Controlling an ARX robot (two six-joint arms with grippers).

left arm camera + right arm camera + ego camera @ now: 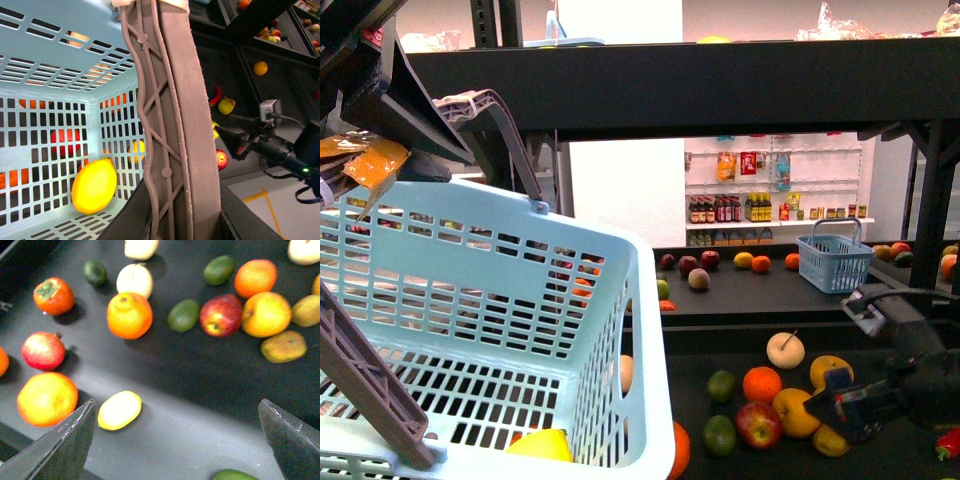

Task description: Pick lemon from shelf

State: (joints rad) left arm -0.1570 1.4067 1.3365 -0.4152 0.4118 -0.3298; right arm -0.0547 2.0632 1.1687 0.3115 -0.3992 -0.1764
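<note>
Lemon (119,410) lay loose on its side on the flat black tray of the shelf (210,385), touching nothing, small, pale yellow and oval. A larger round orange fruit (47,399) sat just beside it, a red fruit (42,350) was a little further off, and a cluster of limes, an apple and golden fruit lay well apart across the tray.

It looked light and firm, with a smooth, waxy rind that could slip, and its shape meant it would likely roll if nudged from one end. The best hold seemed to be across the short axis at the fat middle, with moderate pressure, since the skin should resist bruising.

The right gripper (176,402) hung above the tray with its fingers (60,450) spread wide and nothing between them. The lemon sat off-centre in that gap, close to one finger and well apart from the other, so the gripper probably needed to shift sideways before descending. The orange neighbour left little room on that side.

The left gripper (182,220) appeared clamped on the brown handle (175,125) of the pale blue basket (470,290), which was held tilted. A second yellow oval fruit (94,186) rested in the basket's bottom corner.
</note>
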